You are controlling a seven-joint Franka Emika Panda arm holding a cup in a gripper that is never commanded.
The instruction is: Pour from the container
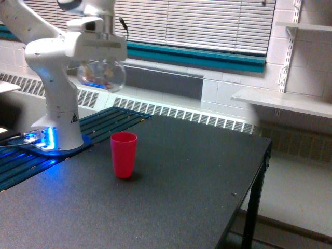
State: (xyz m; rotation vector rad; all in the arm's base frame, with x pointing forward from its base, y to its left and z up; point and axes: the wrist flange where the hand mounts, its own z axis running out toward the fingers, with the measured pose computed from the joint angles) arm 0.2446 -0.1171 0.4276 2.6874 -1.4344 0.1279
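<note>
Jar (101,75) hangs in the upper left of the frame, clamped in the pincer (99,66), candies pooled low inside. It sits above and left of the red cup (124,154) on the bench (181,181). Pouring looks unstarted; next, centre over the cup, then tip.

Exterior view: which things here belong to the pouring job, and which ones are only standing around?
Part of the job:
- clear cup with candies inside, held in the air by the hand
- red cup, upright on the black table, likely the target

Just there:
- wall shelf
- window blinds
- radiator grille
</note>
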